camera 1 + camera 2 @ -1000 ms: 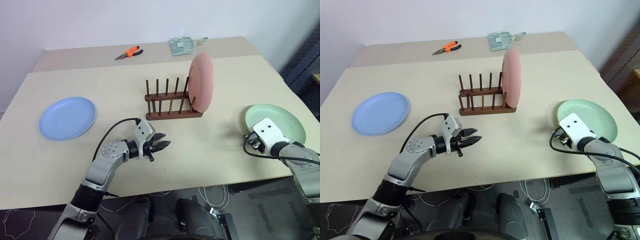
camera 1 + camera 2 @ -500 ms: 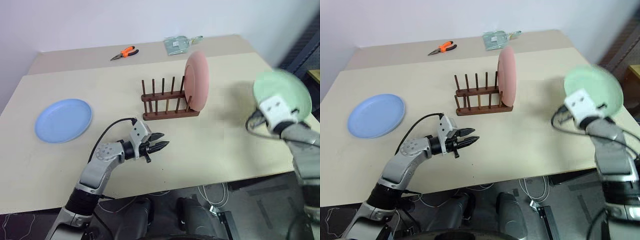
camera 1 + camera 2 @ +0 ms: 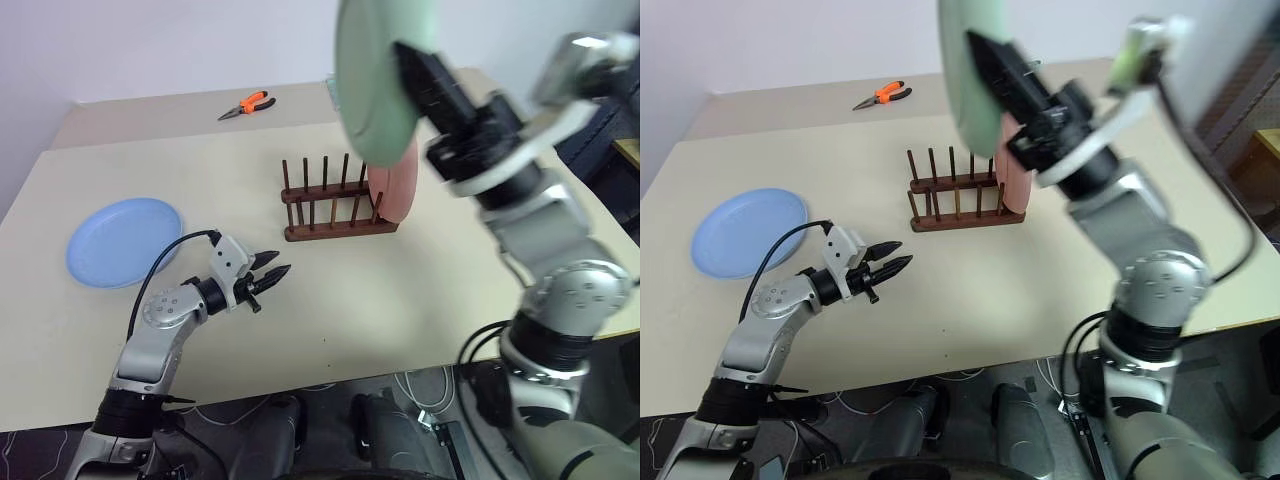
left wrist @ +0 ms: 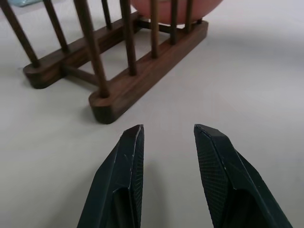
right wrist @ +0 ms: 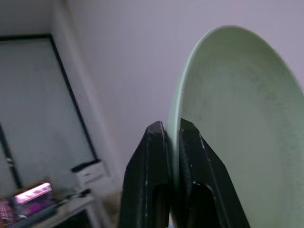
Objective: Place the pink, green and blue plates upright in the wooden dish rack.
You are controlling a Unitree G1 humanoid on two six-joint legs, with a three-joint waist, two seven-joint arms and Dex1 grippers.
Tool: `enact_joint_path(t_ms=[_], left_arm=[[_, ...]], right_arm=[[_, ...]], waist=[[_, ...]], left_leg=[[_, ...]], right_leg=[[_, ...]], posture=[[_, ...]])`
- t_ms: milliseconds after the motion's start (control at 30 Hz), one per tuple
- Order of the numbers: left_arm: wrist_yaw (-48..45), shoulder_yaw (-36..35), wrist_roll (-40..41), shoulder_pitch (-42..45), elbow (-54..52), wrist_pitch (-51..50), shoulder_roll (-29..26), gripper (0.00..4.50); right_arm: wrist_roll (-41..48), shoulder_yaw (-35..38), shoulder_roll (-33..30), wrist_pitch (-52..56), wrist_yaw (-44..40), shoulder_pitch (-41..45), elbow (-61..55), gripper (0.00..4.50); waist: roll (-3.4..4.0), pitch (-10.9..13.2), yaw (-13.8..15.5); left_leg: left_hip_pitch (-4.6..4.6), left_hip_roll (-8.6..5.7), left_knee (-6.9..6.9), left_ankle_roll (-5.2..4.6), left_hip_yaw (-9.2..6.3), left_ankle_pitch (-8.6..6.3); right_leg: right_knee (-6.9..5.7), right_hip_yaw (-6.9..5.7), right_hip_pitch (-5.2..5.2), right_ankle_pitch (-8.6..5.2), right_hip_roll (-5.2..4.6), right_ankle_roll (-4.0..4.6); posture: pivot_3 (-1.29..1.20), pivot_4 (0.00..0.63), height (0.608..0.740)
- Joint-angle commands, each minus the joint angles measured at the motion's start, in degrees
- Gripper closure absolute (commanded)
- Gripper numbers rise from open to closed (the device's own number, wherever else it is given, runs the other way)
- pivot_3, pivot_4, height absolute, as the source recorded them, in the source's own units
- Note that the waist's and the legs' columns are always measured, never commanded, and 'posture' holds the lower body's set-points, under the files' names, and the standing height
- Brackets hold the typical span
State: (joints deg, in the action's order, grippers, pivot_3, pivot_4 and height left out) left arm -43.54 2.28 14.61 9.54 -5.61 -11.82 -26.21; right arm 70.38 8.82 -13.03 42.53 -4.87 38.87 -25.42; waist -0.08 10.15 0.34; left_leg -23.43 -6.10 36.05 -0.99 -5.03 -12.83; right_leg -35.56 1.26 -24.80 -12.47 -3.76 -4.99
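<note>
Green plate (image 3: 372,75) lifted off table, pinched by right fingers (image 5: 164,137).

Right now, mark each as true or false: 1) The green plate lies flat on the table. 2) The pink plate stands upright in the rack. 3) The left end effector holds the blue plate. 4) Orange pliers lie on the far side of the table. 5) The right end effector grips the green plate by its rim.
1) False. The green plate is held up in the air above the wooden dish rack.
2) True. The pink plate stands at the rack's right end.
3) False. The left end effector is open and empty; the blue plate lies flat on the table, apart from it.
4) True. The pliers lie there.
5) True. The right end effector is clamped on its rim.
</note>
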Motion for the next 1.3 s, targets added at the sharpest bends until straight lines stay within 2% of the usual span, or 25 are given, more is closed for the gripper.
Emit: enact_joint_path(t_ms=[33,500,633,767,800,900,1000,1133,1167,1300], left_arm=[[0.3,-1.0,0.3,-0.7,-1.8,1.2,-0.4,2.84],[1.2,0.0,0.5,-2.0,-4.9,-0.9,0.4,2.84],[1.3,0.5,0.3,-1.9,-5.1,-1.2,0.5,2.84],[1.3,0.8,0.0,-1.8,-5.2,-1.3,0.4,2.84],[1.3,0.9,-0.1,-1.9,-5.2,-1.3,0.3,2.84],[0.8,0.8,1.3,-2.1,-5.6,-2.9,0.3,2.84],[0.8,-0.5,3.8,-2.0,-6.2,-5.6,0.5,1.99],[4.8,-5.4,5.6,-1.1,-5.9,-6.2,1.1,0.01],[7.3,-7.9,5.6,-0.5,-5.4,-6.1,1.4,0.00],[24.4,-20.9,5.6,3.4,-2.3,-6.2,5.0,0.00]], right_arm=[[-2.6,-1.0,1.0,-1.0,0.4,0.4,3.2,4.43],[-11.2,-0.8,2.9,-1.8,-2.2,3.3,17.2,4.43],[-14.6,-1.3,2.4,-2.3,-4.4,5.3,20.2,3.01],[-19.9,-2.8,1.4,-4.1,-7.0,7.0,20.9,0.88],[-22.5,-4.0,0.4,-5.0,-8.2,7.3,20.6,0.47],[-28.6,-6.8,-2.0,-8.2,-12.0,7.9,19.3,0.47],[-35.4,-9.1,-4.8,-13.5,-15.7,9.3,18.3,0.41],[-45.2,-11.9,-8.8,-21.0,-19.2,11.5,18.6,0.41],[-45.5,-11.9,-9.2,-21.8,-20.8,12.0,18.5,0.20],[-51.4,-18.0,-13.2,-26.8,-30.1,11.8,14.2,0.20]], waist=[[0.00,0.0,0.3],[0.00,0.0,-0.2],[0.00,0.0,-0.4],[0.01,0.0,-0.6],[0.01,0.0,-0.7],[0.00,0.0,-1.0],[0.01,0.0,-1.0],[0.00,0.0,-1.0],[0.00,0.0,-1.0],[-0.02,0.0,-1.0]], left_leg=[[-0.01,-0.02,0.02,0.00,0.00,0.00],[-0.01,0.00,-0.03,0.00,0.06,0.00],[-0.01,0.00,-0.04,0.00,0.07,0.00],[-0.01,0.00,-0.03,0.00,0.07,0.00],[-0.01,0.00,-0.04,0.00,0.07,0.00],[-0.01,0.00,-0.04,0.00,0.07,0.00],[-0.01,0.00,-0.05,0.00,0.08,0.00],[-0.01,0.00,-0.05,0.01,0.09,0.00],[-0.01,0.00,-0.04,0.01,0.09,0.00],[-0.01,0.01,-0.02,0.02,0.07,0.00]], right_leg=[[0.01,0.00,0.01,0.01,0.00,-0.01],[-0.03,0.03,-0.07,0.04,0.03,-0.05],[-0.04,0.03,-0.08,0.04,0.04,-0.05],[-0.05,0.03,-0.08,0.04,0.04,-0.06],[-0.05,0.03,-0.08,0.04,0.04,-0.06],[-0.06,0.02,-0.08,0.04,0.04,-0.06],[-0.07,0.02,-0.10,0.04,0.04,-0.07],[-0.10,0.02,-0.13,0.04,0.04,-0.07],[-0.11,0.02,-0.14,0.04,0.04,-0.07],[-0.13,-0.01,-0.14,0.05,0.06,-0.08]], posture=[[0.00,0.150,0.729],[0.00,0.150,0.729],[0.00,0.150,0.729],[0.00,0.150,0.729],[0.00,0.150,0.729],[0.00,0.150,0.729],[0.00,0.150,0.729],[0.00,0.150,0.729],[0.00,0.150,0.729],[0.00,0.150,0.729]])
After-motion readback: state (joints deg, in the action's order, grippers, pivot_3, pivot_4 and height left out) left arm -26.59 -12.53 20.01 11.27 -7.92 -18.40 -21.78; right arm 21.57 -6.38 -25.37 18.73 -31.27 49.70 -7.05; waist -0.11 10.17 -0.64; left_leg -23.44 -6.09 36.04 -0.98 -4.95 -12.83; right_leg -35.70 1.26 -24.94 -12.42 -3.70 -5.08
